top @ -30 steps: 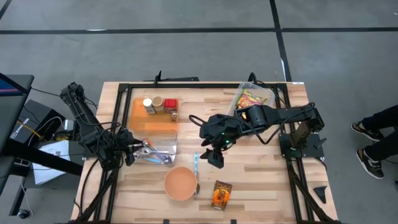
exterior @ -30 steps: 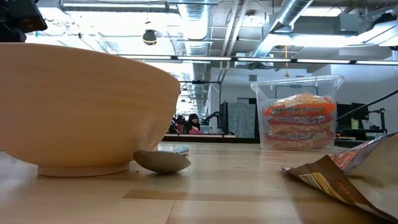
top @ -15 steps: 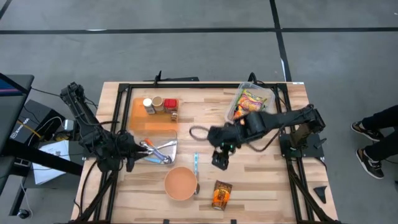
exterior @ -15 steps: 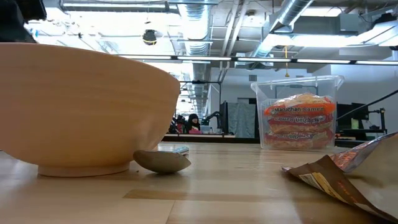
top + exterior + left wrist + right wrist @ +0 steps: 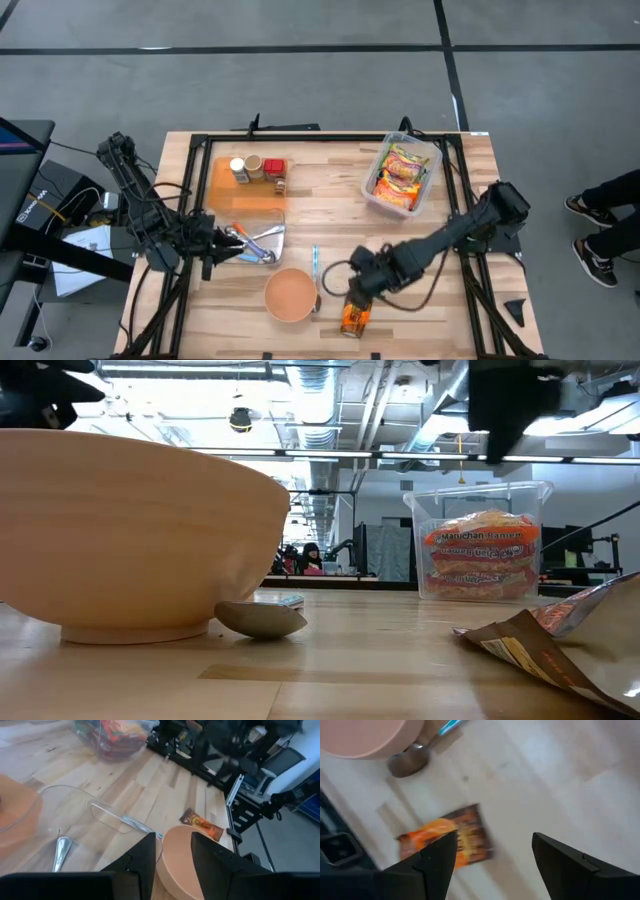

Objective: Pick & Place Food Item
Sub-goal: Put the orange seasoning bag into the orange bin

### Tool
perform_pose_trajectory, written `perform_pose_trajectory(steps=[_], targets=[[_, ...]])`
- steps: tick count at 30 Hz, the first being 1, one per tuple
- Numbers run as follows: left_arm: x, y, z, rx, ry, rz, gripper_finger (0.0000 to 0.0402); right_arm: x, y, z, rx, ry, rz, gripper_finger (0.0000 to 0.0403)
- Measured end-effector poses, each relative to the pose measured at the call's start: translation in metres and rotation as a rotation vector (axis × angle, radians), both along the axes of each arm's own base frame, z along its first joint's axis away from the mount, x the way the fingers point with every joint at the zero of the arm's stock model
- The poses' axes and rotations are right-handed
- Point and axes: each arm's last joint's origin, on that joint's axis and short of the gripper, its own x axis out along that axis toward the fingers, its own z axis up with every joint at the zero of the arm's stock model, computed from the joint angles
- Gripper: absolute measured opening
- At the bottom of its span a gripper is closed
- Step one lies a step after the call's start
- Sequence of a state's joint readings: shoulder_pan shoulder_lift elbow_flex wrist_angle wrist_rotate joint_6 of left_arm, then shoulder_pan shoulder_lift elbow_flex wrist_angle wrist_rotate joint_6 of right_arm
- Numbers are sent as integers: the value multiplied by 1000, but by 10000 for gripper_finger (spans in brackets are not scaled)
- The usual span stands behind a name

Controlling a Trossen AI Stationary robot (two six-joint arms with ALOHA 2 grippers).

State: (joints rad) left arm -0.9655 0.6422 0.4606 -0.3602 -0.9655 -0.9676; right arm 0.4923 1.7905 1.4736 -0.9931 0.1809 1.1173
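Note:
The food item, an orange and brown packet (image 5: 356, 314) (image 5: 445, 842), lies flat on the wooden table near its near edge, to the right of a tan bowl (image 5: 290, 296). My right gripper (image 5: 362, 290) (image 5: 493, 840) hangs open just above the packet, fingers pointing down, touching nothing. My left gripper (image 5: 207, 247) (image 5: 172, 851) waits at the table's left, open with nothing between its fingers, beside a clear container (image 5: 256, 241) of metal utensils. The low view shows the packet (image 5: 560, 645) at the right, under the right gripper (image 5: 510, 405).
A spoon with a blue handle (image 5: 315, 266) lies against the bowl's right side. A clear bin of noodle packets (image 5: 403, 173) stands at the far right. An orange tray (image 5: 250, 190) with spice jars sits at the far left. Bare wood lies between the bin and the packet.
My right gripper has swung from the table's middle toward the near edge and come down, rolling its wrist, until it hangs over the packet; its fingers have stayed open. The packet, bowl and spoon have not moved.

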Motion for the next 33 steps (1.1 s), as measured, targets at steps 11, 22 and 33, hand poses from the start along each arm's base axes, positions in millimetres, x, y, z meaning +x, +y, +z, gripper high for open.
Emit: perform_pose_trajectory(steps=[11,22,33], targets=[[9,5,5,-54,-44,78,118,-26,38,-26,176,-18,-390,253],[17,13,7,-74,-65,162,118,-42,43,-47,206,19,-626,253],[19,16,7,-72,-63,184,118,-46,35,-74,350,138,-841,253]])
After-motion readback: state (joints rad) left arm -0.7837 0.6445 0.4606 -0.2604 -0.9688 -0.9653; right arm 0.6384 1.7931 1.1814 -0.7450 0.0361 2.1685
